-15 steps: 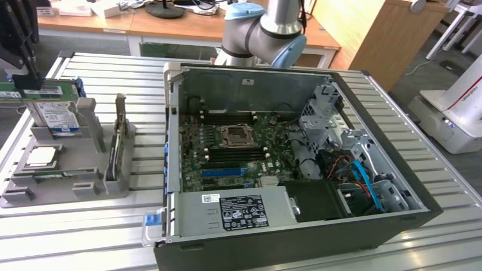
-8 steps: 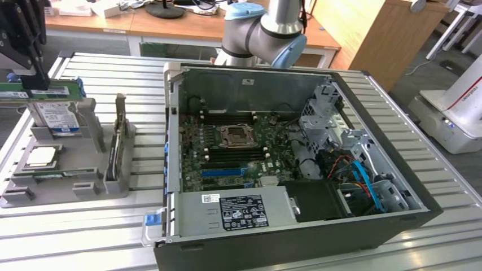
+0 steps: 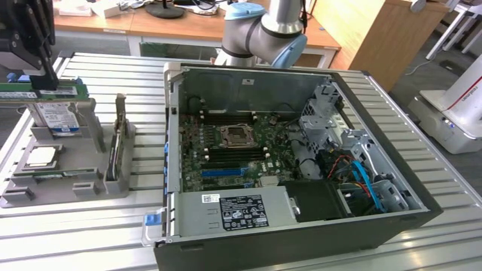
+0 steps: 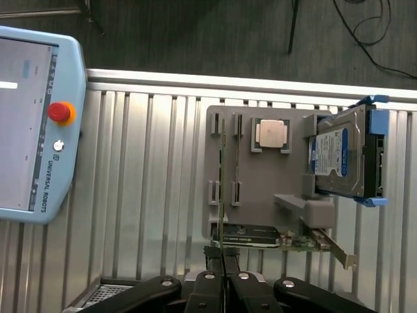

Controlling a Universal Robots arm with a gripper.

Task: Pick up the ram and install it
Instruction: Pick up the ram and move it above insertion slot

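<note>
Hand [image 3: 44, 83] is at the exterior view's far left, closed on the ram [image 3: 66, 90], pinching it near mid-length from above. The ram hangs above the grey tray [image 3: 71, 169], up off it and just over the top of the hard drive [image 3: 57, 119] standing there. It is well apart from the open case [image 3: 421, 210] to the exterior view's right. Ram orientation in the exterior view: long axis level, running left to right. It stands on its long edge with the green face toward the camera, and a length of strip sticks out on each side of the fingers. In the wrist view I see the ram [image 4: 223, 169] edge-on, a thin dark line coming straight out from the hand [image 4: 223, 264]. The fingers [image 4: 207, 282] are drawn together on it. The line runs lengthwise over the tray [image 4: 260, 189], parallel to the tray's narrow slots. The wrist view adds the tray layout from overhead: CPU [image 4: 272, 135] in its pocket, hard drive [image 4: 339, 156] in its blue bracket, a card [image 4: 316, 242] at one end, and a pendant [image 4: 32, 124] lying on the slatted surface [image 4: 143, 195]. The exterior view adds the case interior with the motherboard [image 3: 233, 152], and the ram's height above the tray.
</note>
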